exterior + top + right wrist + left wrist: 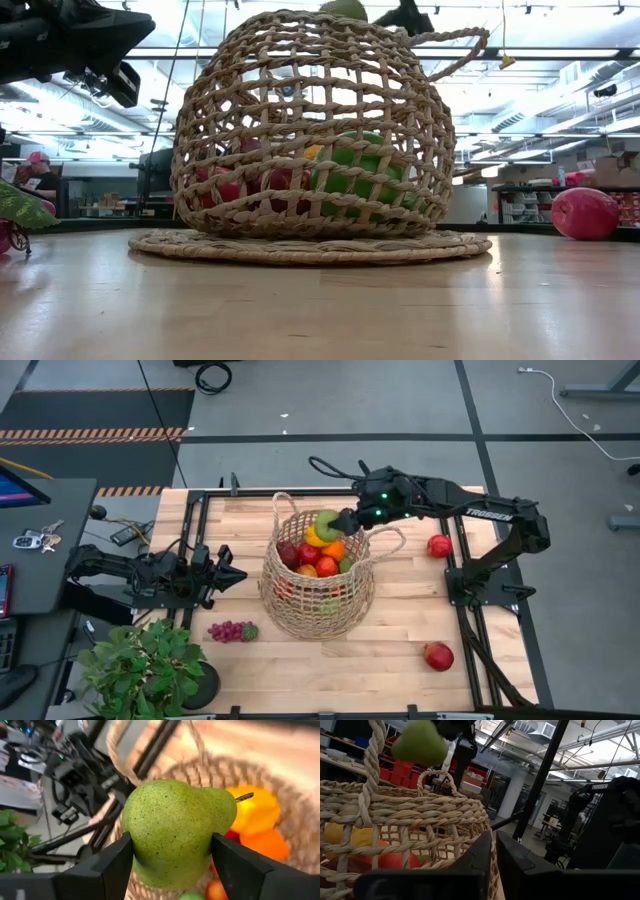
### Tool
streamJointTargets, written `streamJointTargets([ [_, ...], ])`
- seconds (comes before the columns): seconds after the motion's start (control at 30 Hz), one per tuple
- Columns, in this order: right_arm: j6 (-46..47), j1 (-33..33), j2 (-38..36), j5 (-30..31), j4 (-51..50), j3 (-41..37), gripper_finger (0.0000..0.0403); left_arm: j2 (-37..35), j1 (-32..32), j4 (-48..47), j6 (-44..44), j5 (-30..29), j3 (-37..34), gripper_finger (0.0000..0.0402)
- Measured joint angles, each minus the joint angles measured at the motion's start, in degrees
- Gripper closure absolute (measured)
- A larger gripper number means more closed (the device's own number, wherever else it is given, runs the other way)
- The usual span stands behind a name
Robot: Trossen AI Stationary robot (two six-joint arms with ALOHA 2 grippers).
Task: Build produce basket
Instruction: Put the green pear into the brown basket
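The right gripper [343, 521] clamps a green pear [175, 830] above the straw basket [290, 610], at about one o'clock on its rim. The basket stands mid-table, holding red apples [309, 553], an orange [334, 549] and a yellow pepper [257, 810]. The left gripper [237, 574], closed and empty, waits beside the basket at nine o'clock. Purple grapes [228, 631] lie at seven o'clock.
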Motion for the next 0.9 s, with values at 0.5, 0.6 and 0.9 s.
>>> streamJointTargets([
  [0.5, -10.6, 2.41, 22.14, -11.81, -12.63, 13.22, 0.0146, -0.02, 0.0, -0.04, 0.0, -0.02, 0.0, 0.0368],
  [0.6, -15.77, 2.4, 27.65, -11.78, -20.99, 20.3, 0.0145, -0.02, 0.01, -0.04, 0.0, -0.01, 0.01, 0.0366],
  [0.9, -26.6, 2.11, 35.47, -13.45, -24.75, 27.43, 0.0141, -0.01, 0.0, -0.02, 0.01, -0.02, 0.01, 0.0372],
])
